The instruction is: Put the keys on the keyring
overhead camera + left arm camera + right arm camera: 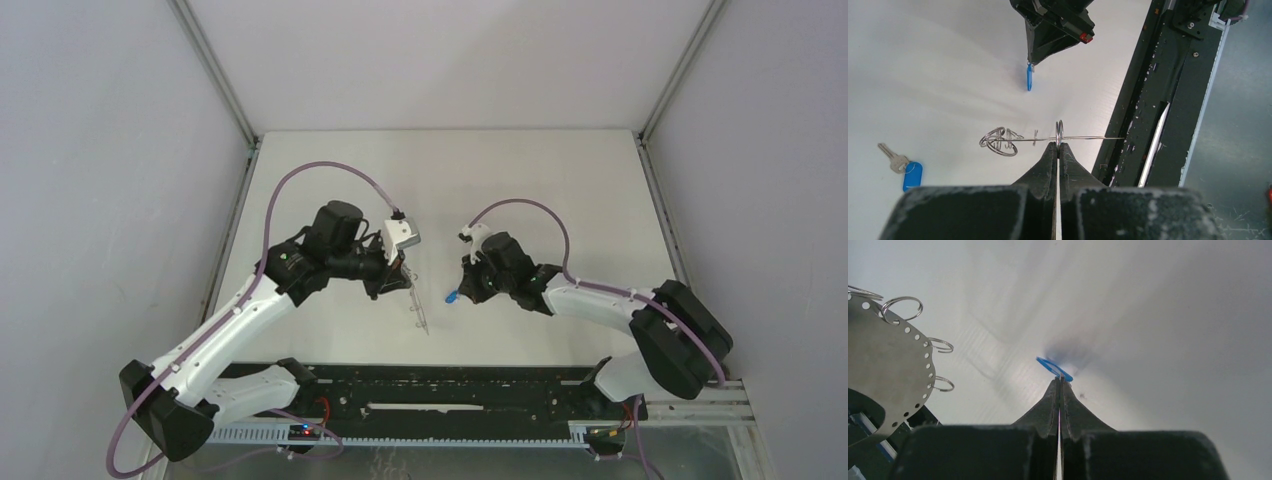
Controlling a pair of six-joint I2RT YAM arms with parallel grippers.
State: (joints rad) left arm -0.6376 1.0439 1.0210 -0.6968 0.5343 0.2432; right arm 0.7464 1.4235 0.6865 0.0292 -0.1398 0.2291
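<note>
My left gripper (398, 282) (1058, 144) is shut on the keyring (1083, 138), a thin grey metal plate seen edge-on, with wire loops (998, 141) bunched at its far end. In the right wrist view the keyring (888, 360) shows at the left, its rim pierced with holes and fringed with loops. Just right of it, my right gripper (463, 292) (1059, 381) is shut on one of the keys, lifted off the table; its blue tag (452, 297) (1029, 80) (1054, 368) hangs from the tips. A second key (892, 157) with a blue tag (913, 175) lies on the white table.
A black rail (450, 400) (1168, 100) holding the arm bases runs along the near table edge, close in front of the keyring. White enclosure walls with metal corner posts (215, 70) close in the table on three sides.
</note>
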